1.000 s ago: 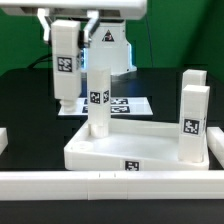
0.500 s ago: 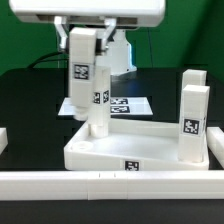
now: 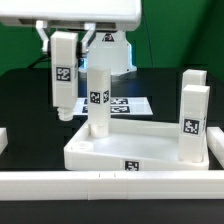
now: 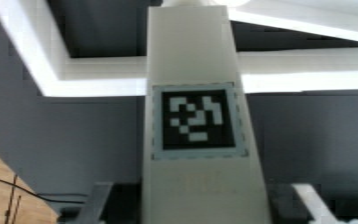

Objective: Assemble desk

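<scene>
Nearest the camera in the exterior view, a long white rail [image 3: 100, 183] runs across the bottom of the frame, edge to edge. Just behind it sits the desk tabletop [image 3: 140, 150], a white tray with a raised rim, filling the lower centre and right of the frame; a small black-and-white tag [image 3: 131, 166] shows on its near edge.

Two tagged white legs stand upright in the tabletop. One leg [image 3: 98, 95] rises from the far left corner of the tray, a little left of the frame's centre, with its tag about halfway up. The other leg [image 3: 190, 120] stands at the right side of the tray, near the right edge of the frame. Behind it, another white upright piece [image 3: 197, 79] is partly visible.

A third leg [image 3: 62, 75] hangs in the air in the upper left of the frame, upright, its lower end above the black table [image 3: 25, 105] and just to the left of the tabletop's far left corner. The gripper [image 3: 64, 36] pinches this leg at its upper end, fingers closed against its sides. In the wrist view the held leg [image 4: 197, 110] fills the middle of the picture, its tag facing the camera, with the tabletop rim [image 4: 69, 70] showing pale behind it.

Farthest back, the marker board [image 3: 125, 104] lies flat on the table behind the tabletop, at the frame's centre, partly hidden by the standing leg.
</scene>
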